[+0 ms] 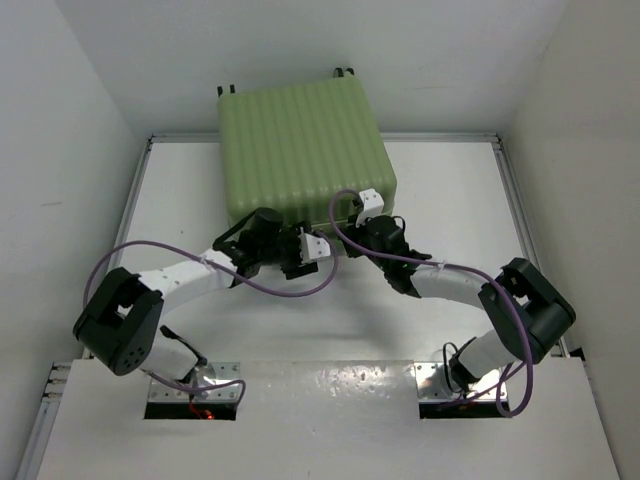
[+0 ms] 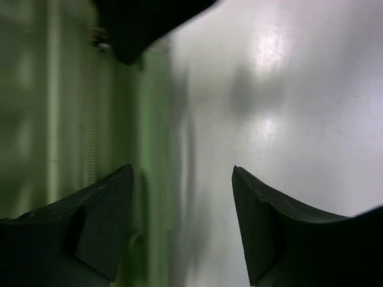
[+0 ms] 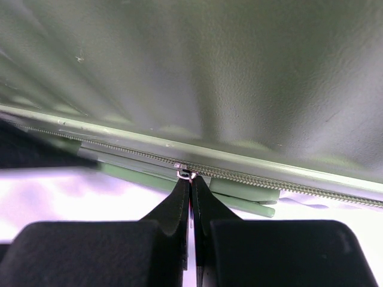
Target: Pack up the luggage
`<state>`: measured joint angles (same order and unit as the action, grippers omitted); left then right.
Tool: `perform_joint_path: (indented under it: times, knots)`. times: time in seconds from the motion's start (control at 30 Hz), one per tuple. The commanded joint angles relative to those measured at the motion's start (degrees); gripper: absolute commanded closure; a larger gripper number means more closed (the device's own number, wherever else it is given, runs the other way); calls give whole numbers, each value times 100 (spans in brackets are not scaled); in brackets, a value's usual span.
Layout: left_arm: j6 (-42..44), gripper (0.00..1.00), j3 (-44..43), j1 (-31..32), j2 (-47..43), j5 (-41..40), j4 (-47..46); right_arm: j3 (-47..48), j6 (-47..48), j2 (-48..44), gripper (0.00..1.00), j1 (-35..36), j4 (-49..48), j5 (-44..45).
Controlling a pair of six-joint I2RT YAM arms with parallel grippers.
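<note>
The luggage (image 1: pixel 300 150) is a light-green ribbed suitcase lying shut at the back middle of the table. My right gripper (image 1: pixel 354 220) is at its near edge. In the right wrist view the right gripper (image 3: pixel 191 179) is shut on the small metal zipper pull (image 3: pixel 185 174) on the zip line (image 3: pixel 281 182) of the shell (image 3: pixel 227 72). My left gripper (image 1: pixel 322 248) is open and empty beside the near edge. In the left wrist view the left gripper (image 2: pixel 182 173) has the blurred green shell (image 2: pixel 54 119) on its left and bare table on its right.
The white table (image 1: pixel 450 190) is enclosed by white walls on three sides. A green carry handle (image 3: pixel 245 200) sits just below the zip. The two wrists are close together at the suitcase's near edge; the right gripper's dark body (image 2: pixel 143 24) shows at the top of the left wrist view.
</note>
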<state>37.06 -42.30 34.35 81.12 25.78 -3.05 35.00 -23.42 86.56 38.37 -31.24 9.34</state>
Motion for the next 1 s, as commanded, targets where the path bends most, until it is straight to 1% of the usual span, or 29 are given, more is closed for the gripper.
perform_joint_path:
  times: [0.0,0.13,0.37,0.4,0.47,0.5,0.57,0.63,0.7,0.73,0.83,0.87,0.93,0.97]
  knots:
    - [47,29,-322,-244,-167,-310,-600,-72,-5,-166,100,-101,-48,173]
    - [99,29,-270,-244,-9,-450,-740,-117,-5,-201,100,-102,-75,164]
    - [161,29,-471,-297,711,-636,-811,-117,13,-193,100,-128,-84,182]
    - [161,29,-567,-297,816,-749,-811,-117,-5,-201,100,-128,-84,182]
    - [56,34,-691,-236,1167,-1021,-811,-82,-48,-158,100,-154,-22,191]
    - [-109,35,-848,-236,1291,-1309,-811,-64,-40,-166,100,-198,-5,217]
    - [-277,40,-972,-174,1502,-1418,-811,-81,-31,-175,100,-242,66,269]
    - [-278,49,-921,-104,1643,-1532,-916,-151,-5,-228,100,-251,101,278]
    - [-209,55,-868,27,1644,-1690,-986,-213,-5,-263,100,-339,127,278]
    - [-208,61,-867,80,1644,-1690,-987,-231,-13,-306,100,-330,127,270]
    - [-68,73,-815,81,1644,-1690,-987,-266,-13,-298,100,-383,145,305]
    - [-67,79,-815,142,1644,-1690,-874,-275,-5,-324,100,-400,145,331]
    - [-67,83,-1050,142,1696,-1839,-488,-345,-5,-412,100,-435,180,383]
    - [-67,87,-1165,142,1757,-1840,-286,-406,-5,-473,100,-479,206,410]
